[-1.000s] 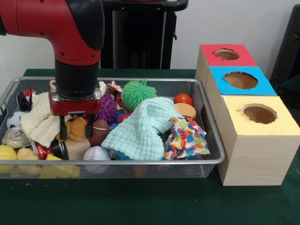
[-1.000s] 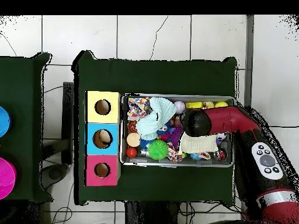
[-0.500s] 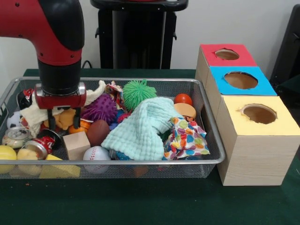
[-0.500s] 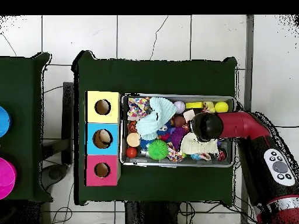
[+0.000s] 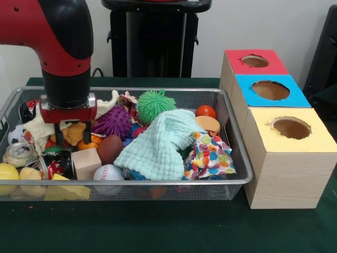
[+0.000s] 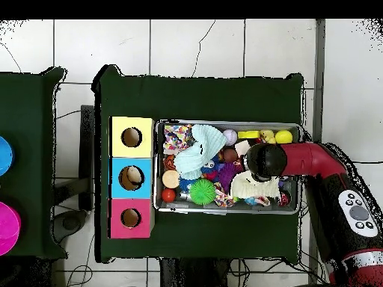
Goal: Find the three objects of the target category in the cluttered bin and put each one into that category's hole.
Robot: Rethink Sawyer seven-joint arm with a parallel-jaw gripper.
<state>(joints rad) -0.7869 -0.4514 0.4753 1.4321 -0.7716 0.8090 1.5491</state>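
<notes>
Down at the bin's (image 5: 239, 182) left end, the fingers (image 5: 72, 138) hang spread among the toys, gripping nothing, just above the wooden block (image 5: 86, 162); the boxes (image 5: 287, 158) stand right.

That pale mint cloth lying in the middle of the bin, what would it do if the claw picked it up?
The mint cloth lies draped in soft folds over other items, so it would probably hang limp and trail. Its waffle weave looks grippy, not slippery. It likely weighs little, though lifting it may drag the patterned cloth it touches.
</notes>
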